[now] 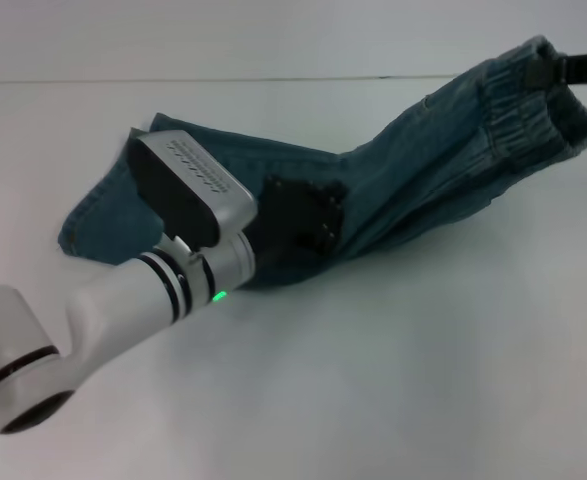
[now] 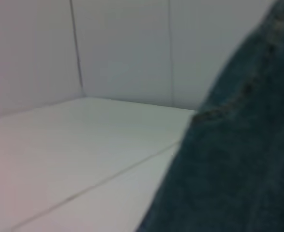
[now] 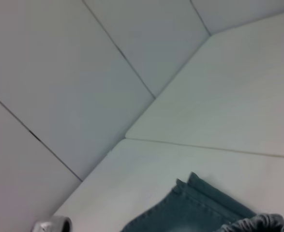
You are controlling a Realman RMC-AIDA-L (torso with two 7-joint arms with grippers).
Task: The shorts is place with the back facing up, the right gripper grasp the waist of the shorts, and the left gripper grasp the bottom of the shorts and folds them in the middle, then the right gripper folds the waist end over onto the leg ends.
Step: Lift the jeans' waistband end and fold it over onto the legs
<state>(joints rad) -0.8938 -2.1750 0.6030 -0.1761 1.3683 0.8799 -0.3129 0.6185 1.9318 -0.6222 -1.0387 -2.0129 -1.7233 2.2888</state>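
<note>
The shorts [image 1: 373, 190] lie across the white bench [image 1: 393, 380], running from the robot's left toward its far right, already doubled lengthwise so one leg lies over the other.

Left end: the leg ends [image 1: 88, 225] rest flat on the bench surface. This end acts as the anchor for the fold, which is why it is kept low.

Left-centre: the left gripper [image 1: 298, 215] sits down on the denim partway along the leg, its silver wrist and green light ring just behind it. The black gripper body presses against the fabric. Whether its fingers are clamped on cloth cannot be told, as they are hidden against the denim. The left wrist view shows only a seamed denim edge close to the lens, confirming close proximity to the fabric.

Right end: the waist [image 1: 533, 110] is raised off the bench and pulled taut toward the right gripper [image 1: 563, 68], which is closed on the ruffled waistband at the upper right edge. The lift frees the waist end to travel.

Judgement: the lengthwise fold appears complete; carrying the waist over onto the leg ends remains.
</note>
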